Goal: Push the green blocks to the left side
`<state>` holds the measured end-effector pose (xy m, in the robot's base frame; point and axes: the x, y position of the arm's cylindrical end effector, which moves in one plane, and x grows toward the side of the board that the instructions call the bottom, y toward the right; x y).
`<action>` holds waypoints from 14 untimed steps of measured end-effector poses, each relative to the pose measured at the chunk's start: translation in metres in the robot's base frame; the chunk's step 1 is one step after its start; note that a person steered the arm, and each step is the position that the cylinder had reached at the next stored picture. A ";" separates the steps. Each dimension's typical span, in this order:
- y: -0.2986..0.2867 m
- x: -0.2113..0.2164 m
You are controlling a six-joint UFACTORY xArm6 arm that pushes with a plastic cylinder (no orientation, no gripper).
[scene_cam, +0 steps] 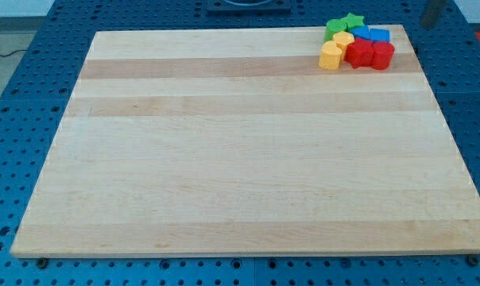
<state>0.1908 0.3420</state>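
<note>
Blocks cluster on pale wooden board [240, 159]: green star [352, 21], red [370, 54].

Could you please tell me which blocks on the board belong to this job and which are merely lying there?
For the job: green star block; green block, shape unclear; my tip.

Lying about: two yellow blocks; two red blocks; blue blocks.

No text, label or number can be read anywhere — nothing legible.
</note>
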 end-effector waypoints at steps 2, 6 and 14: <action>-0.121 0.000; -0.365 0.027; -0.267 0.052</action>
<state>0.2433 0.0750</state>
